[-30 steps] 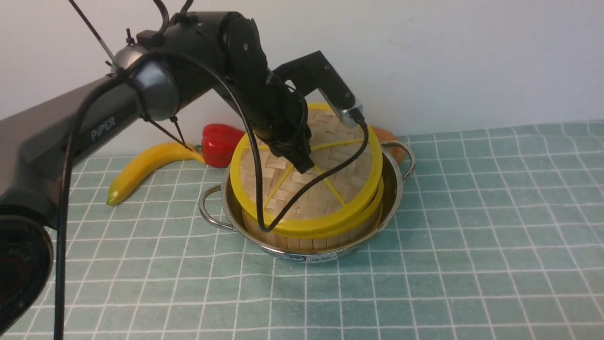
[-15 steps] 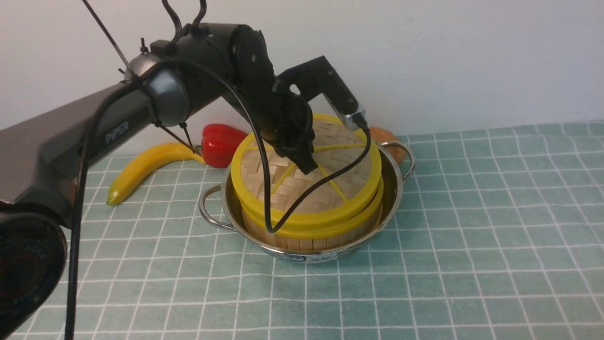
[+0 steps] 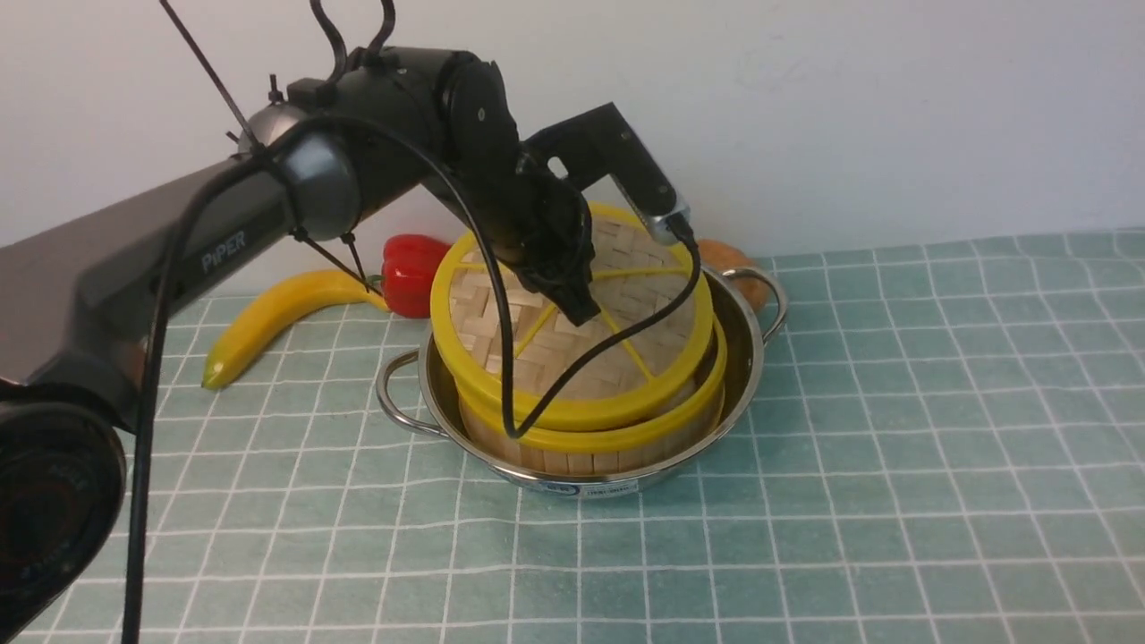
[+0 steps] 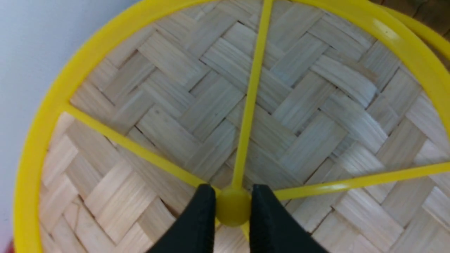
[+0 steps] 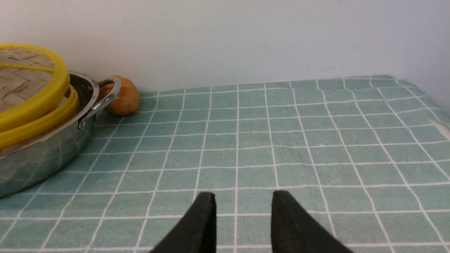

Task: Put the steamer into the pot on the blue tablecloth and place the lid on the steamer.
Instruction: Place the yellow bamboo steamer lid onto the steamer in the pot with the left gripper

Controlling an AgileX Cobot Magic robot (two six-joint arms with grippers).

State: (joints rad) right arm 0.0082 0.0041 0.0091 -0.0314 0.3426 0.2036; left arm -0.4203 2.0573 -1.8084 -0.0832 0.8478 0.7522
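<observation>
Your left gripper (image 3: 580, 313) is clamped on the yellow knob of the flat woven bamboo lid (image 3: 653, 313) in the middle of the front view. The lid sits askew over the round slat-walled bamboo steamer (image 3: 581, 456), which stands inside the shiny steel pot (image 3: 751, 376) on the teal-blue checked tablecloth (image 3: 894, 447). A yellow banana (image 3: 268, 317) and a red pepper (image 3: 411, 273) lie at centre left.

In your left wrist view, the gripper (image 4: 232, 191) pinches the knob (image 4: 232, 214) where the lid's (image 4: 299, 123) spokes meet.

In your right wrist view, the right gripper (image 5: 244, 200) is spread and empty over the tablecloth (image 5: 316, 140), well apart from the pot (image 5: 42, 154).
</observation>
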